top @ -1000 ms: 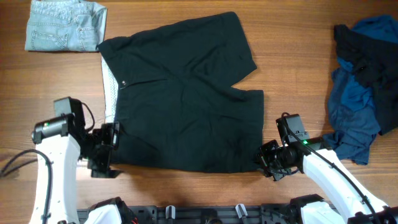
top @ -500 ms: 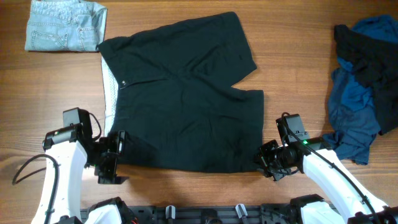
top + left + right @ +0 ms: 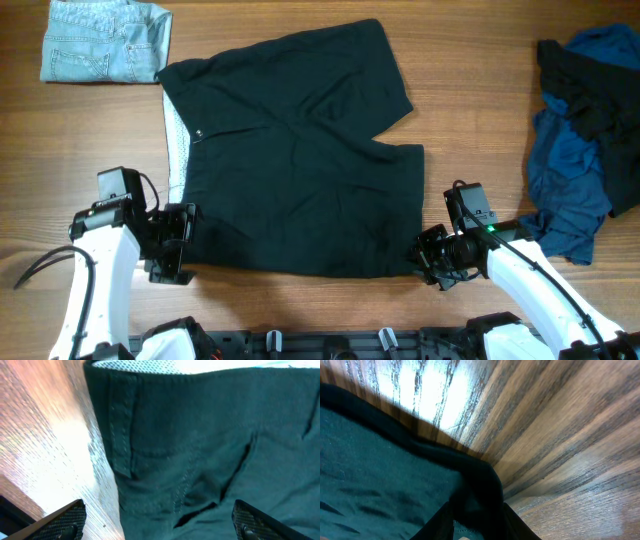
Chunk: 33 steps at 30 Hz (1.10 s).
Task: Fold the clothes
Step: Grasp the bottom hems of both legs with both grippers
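Observation:
The clothes, black shorts [image 3: 300,150], lie spread flat in the middle of the wooden table [image 3: 480,100], with the waistband and its pale lining to the left. My left gripper [image 3: 177,245] is open at the near-left waistband corner. In the left wrist view the wide-apart fingertips [image 3: 62,521] flank that corner of the shorts [image 3: 200,445], with wood on the left side. My right gripper [image 3: 432,258] is at the near-right leg hem. The right wrist view has the right gripper [image 3: 477,527] part open at the black hem corner [image 3: 480,485] of the shorts.
A folded light-blue denim garment [image 3: 105,40] lies at the far left corner. Royal-blue and navy garments [image 3: 580,150] are piled on the right, close to my right arm. A black rail [image 3: 330,345] runs along the table's near edge.
My left arm has shifted slightly right, bringing its open gripper over the shorts' waistband corner, and the jaws have narrowed a little. The right arm and the shorts have not moved.

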{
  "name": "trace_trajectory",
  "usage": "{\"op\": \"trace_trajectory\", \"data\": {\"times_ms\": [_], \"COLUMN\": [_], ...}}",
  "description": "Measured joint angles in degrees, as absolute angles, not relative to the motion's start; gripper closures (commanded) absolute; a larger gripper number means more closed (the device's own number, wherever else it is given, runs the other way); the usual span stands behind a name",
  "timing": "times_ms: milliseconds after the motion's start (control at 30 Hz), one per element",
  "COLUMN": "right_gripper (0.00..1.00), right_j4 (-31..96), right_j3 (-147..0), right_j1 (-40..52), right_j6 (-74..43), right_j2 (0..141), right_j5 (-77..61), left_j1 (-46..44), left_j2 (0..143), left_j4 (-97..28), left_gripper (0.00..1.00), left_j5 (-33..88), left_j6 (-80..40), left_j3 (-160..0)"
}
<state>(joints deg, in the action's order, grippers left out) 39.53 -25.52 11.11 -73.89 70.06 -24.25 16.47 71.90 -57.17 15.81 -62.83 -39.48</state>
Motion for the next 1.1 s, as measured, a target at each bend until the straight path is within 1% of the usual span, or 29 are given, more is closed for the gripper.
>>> {"op": "trace_trajectory", "data": {"times_ms": [67, 133, 300, 367, 400, 500, 567, 633, 700, 733, 767, 833, 900, 1100], "right_gripper": [0.70, 0.67, 0.68, 0.73, 0.73, 0.73, 0.73, 0.75, 0.80, 0.82, 0.86, 0.96, 0.96, 0.96], "right_j4": [39.4, 39.3, 39.1, 38.9, 38.9, 38.6, 38.5, 38.5, 38.5, 38.5, 38.4, 38.4, 38.3, 38.3], "right_j3": [-25.5, -25.5, -25.5, -25.5, -25.5, -25.5, -25.5, -25.5, -25.5, -25.5, -25.5, -25.5, -25.5, -25.5], "right_j1": [11.1, 11.1, 11.1, 11.1, 11.1, 11.1, 11.1, 11.1, 11.1, 11.1, 11.1, 11.1, 11.1, 11.1], "right_j6": [-73.9, -73.9, -73.9, -73.9, -73.9, -74.0, -74.0, -74.0, -74.0, -74.0, -74.2, -74.3, -74.6, -74.7], "right_j2": [70.1, 70.1, 70.1, 70.1, 70.1, 70.1, 70.1, 70.1, 70.1, 70.1, 70.1, 70.1, 70.1, 70.1], "right_j5": [-24.4, -24.4, -24.5, -24.5, -24.6, -24.7, -24.7, -24.7, -24.8, -24.9, -25.0, -25.1, -25.3, -25.5], "left_j1": [16.5, 16.5, 16.5, 16.5, 16.5, 16.5, 16.5, 16.5, 16.5, 16.5, 16.5, 16.5, 16.5, 16.5], "left_j2": [73.3, 74.5, 78.6, 79.4, 79.5, 79.6, 79.6, 79.6, 79.6, 79.6, 79.6, 79.6, 79.6, 79.6], "left_j4": [-57.1, -56.5, -50.5, -50.1, -50.1, -50.1, -50.2, -50.2, -50.2, -50.3, -50.3, -50.3, -50.3, -50.3], "left_gripper": [0.09, 0.09, 0.12, 0.19, 0.21, 0.24, 0.29, 0.38, 0.49, 0.57, 0.64, 0.82, 0.96, 0.96], "left_j5": [15.5, 15.2, 15.9, 16.0, 16.0, 15.9, 15.9, 15.8, 15.7, 15.6, 15.5, 15.4, 15.3, 15.3], "left_j6": [-62.8, -62.7, -62.6, -62.6, -62.3, -61.6, -61.6, -61.5, -61.4, -61.1, -60.9, -60.8, -60.9, -60.3], "left_j3": [-39.5, -39.5, -38.7, -38.7, -38.7, -38.7, -38.6, -38.5, -38.1, -37.8, -37.5, -36.8, -36.6, -36.5]}}
